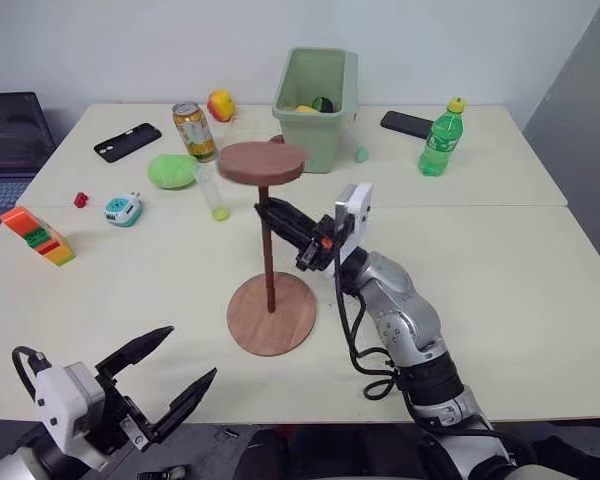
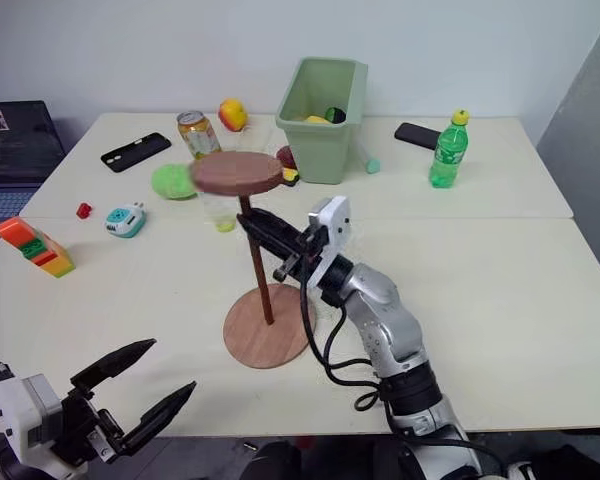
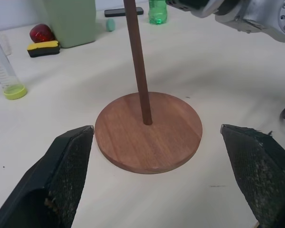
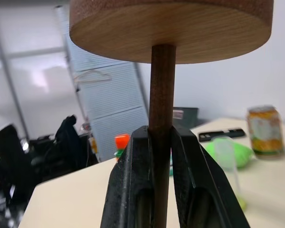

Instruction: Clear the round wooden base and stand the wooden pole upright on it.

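Office (laptop [image 1: 10, 145], pale tables [image 1: 540, 290], window blinds [image 4: 109, 104])

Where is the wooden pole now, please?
The wooden pole stands upright at the centre of the round wooden base, mid-table, in the head view, small disc on top; the right gripper clamps it below that disc.

Thin dark wooden pole [image 1: 269, 262] upright w/ disc end up, foot at centre of flat reddish round wooden base [image 1: 271, 326].

Cream table [image 1: 540, 290] (cluttered) bears round wooden base [image 1: 271, 325].
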